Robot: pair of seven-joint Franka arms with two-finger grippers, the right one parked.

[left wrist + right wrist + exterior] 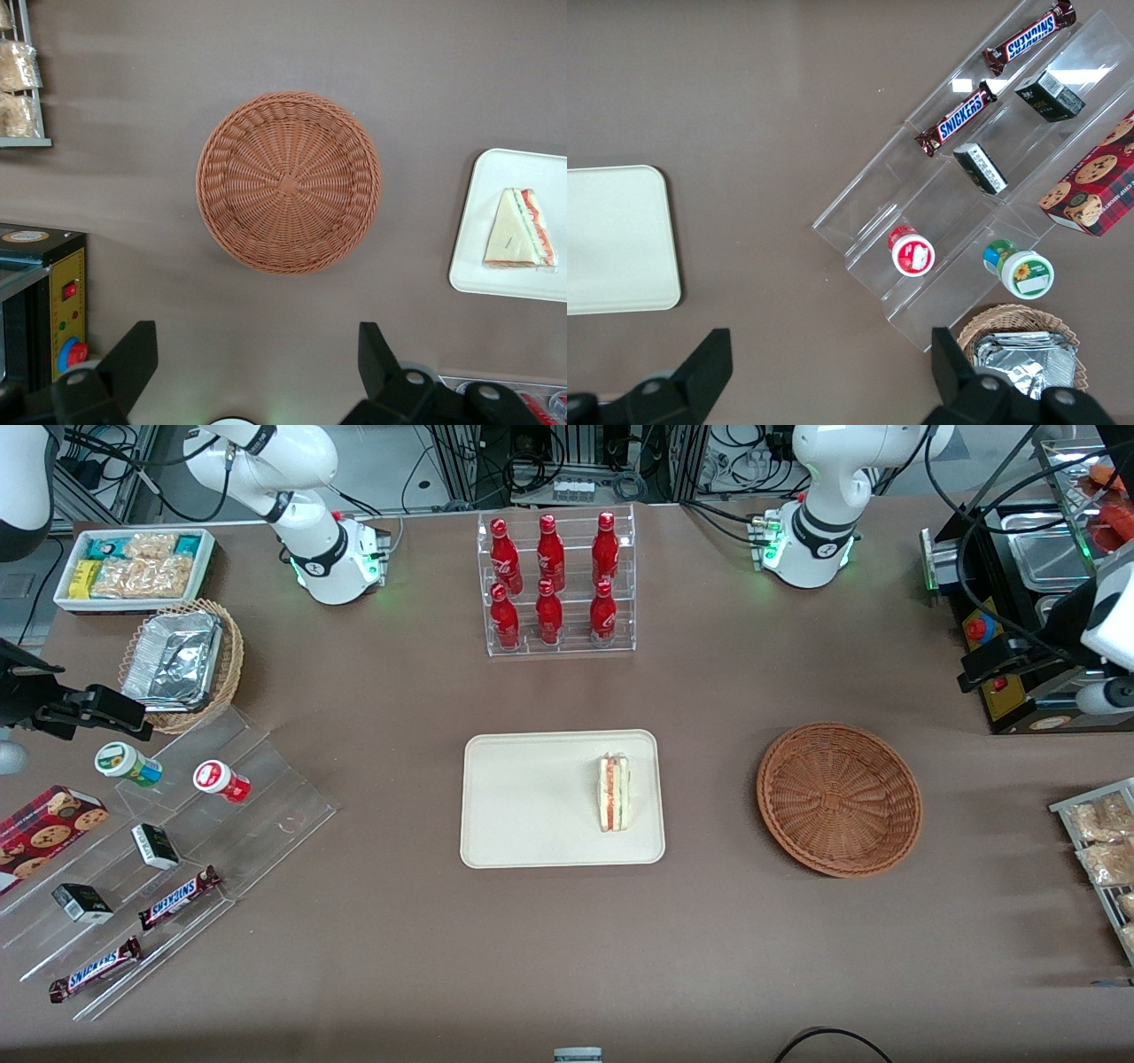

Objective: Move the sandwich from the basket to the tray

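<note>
Sandwich [613, 793] lies on the tray [523, 797], at its 3 o'clock edge; wicker basket [289, 181] holds nothing. Your pincer [257, 363] hangs wide open and unloaded, high above the desk near the basket. Judged soft, light, crushable: take it across the bread faces.

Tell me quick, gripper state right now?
Gripper: open, holding nothing, up above the empty basket; sandwich lies on the tray.
</note>
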